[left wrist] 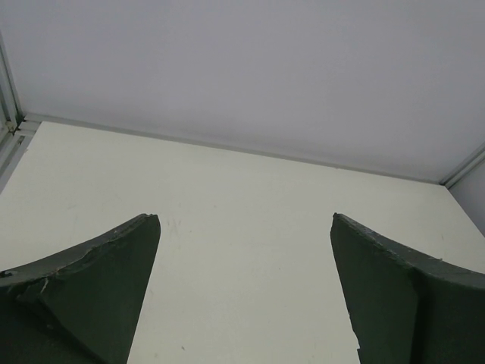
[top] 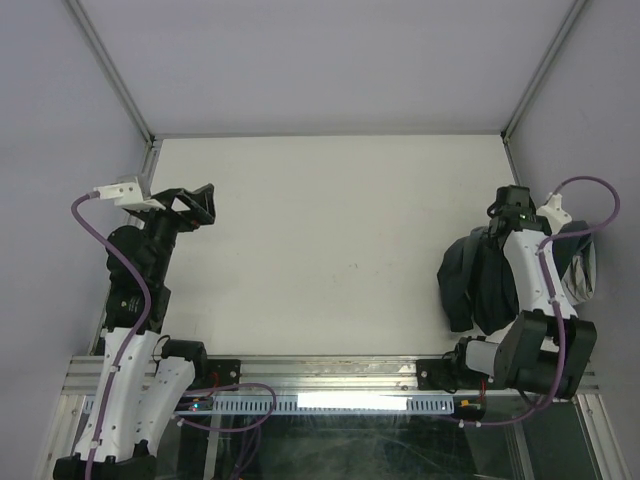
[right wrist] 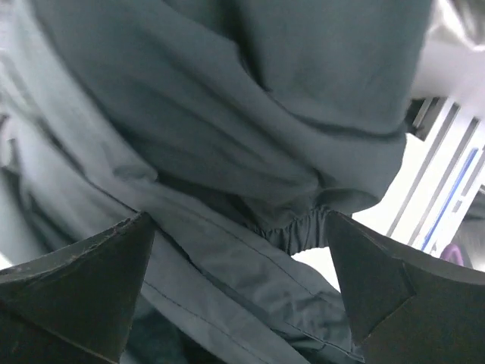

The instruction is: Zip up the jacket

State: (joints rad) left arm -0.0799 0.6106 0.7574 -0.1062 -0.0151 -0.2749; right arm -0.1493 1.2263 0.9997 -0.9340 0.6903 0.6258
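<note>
Dark right fingers (right wrist: 76,296), spread to their widest and gripping nothing, hang close over the jacket (right wrist: 250,114), which lies bunched in a dark heap at about 4 o'clock on the counter (top: 320,230), hard against its right edge, with a paler grey part spilling past that edge. The right arm (top: 530,270) crosses directly above the heap. Only folds, seams and a gathered elastic edge (right wrist: 299,227) show from the wrist; no zipper line can be made out.

At 9 o'clock, well apart from the garment, the left fingers (left wrist: 83,296) stand just as wide, empty, over bare counter.

The likely trouble is a blind pinch: closing on this crumple could catch a sleeve or several layers at once, so that lifting tightens the tangle instead of laying the front open. A tug toward 3 o'clock could tip the cloth off the edge. With the left side so far away, one-handed pulling would probably drag the whole bundle.
</note>
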